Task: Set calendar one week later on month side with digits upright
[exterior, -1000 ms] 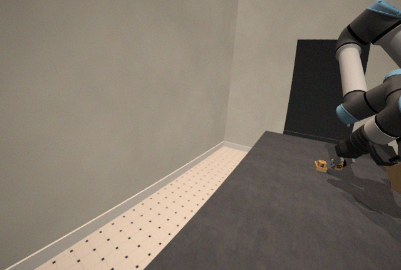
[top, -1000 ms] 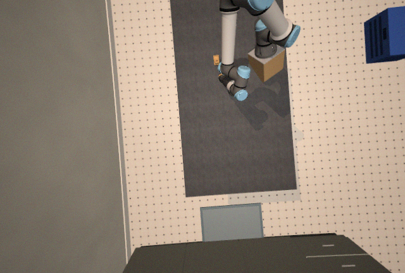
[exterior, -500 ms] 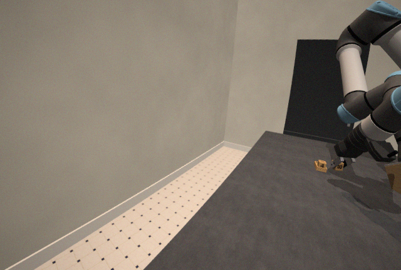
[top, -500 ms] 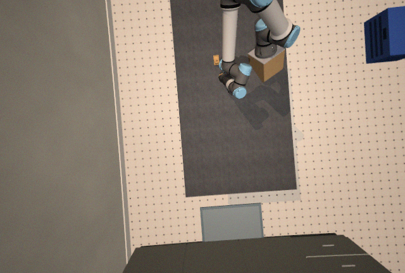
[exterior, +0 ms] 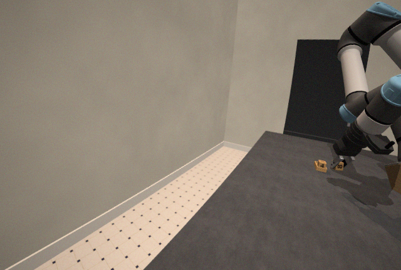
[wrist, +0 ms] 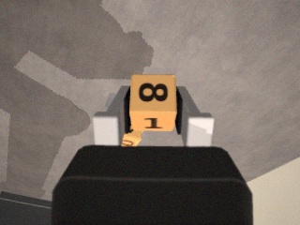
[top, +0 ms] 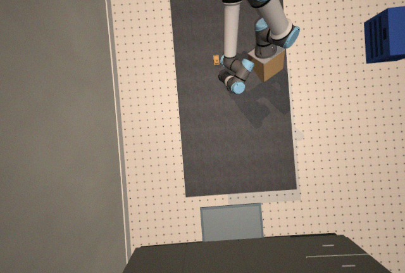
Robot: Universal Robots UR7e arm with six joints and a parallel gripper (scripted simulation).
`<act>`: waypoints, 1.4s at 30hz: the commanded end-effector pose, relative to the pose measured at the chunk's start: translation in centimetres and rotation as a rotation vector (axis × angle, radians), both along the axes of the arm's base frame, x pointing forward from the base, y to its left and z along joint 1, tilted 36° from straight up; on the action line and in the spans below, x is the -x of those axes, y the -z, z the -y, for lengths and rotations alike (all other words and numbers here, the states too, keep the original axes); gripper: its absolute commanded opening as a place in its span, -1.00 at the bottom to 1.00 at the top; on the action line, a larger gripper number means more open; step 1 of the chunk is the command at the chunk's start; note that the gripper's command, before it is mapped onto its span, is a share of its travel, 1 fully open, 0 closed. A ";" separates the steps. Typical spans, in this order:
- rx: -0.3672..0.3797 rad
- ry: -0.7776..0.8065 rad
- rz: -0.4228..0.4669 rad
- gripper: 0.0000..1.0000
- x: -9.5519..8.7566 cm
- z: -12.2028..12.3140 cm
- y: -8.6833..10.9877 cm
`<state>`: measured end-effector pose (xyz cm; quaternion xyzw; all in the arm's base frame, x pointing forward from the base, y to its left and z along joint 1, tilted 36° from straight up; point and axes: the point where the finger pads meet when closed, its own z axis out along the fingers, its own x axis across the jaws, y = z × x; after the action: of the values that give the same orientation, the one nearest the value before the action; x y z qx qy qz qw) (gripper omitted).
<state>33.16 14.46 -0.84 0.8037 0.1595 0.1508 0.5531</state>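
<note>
My gripper (wrist: 153,100) is shut on an orange number cube (wrist: 153,105); its far face shows an 8 and the face toward the camera shows a 1. In the exterior view the held cube (exterior: 339,165) hangs low over the dark mat, just right of the small orange calendar tray (exterior: 320,168). The tray holds the other cube, which shows a 4 on the side I see. In the overhead view the tray (top: 216,57) lies just left of the wrist, and the wrist hides the held cube. A bit of orange (wrist: 131,140) shows under the left finger in the wrist view.
A brown box (top: 268,63) supports the arm's base, right of the tray. The dark mat (top: 235,99) covers the table. A blue crate (top: 385,34) stands far right, and a grey-blue panel (top: 231,221) lies beyond the mat's near end.
</note>
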 end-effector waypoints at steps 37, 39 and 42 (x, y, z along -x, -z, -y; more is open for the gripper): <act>-0.202 -0.019 -0.098 0.14 0.0 0.1 -0.4; -0.231 -0.023 -0.111 0.14 -0.1 0.1 -0.4; -0.244 -0.026 -0.117 0.14 -0.1 0.1 -0.4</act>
<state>33.19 14.29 -0.49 0.8630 0.1789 0.1304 0.4542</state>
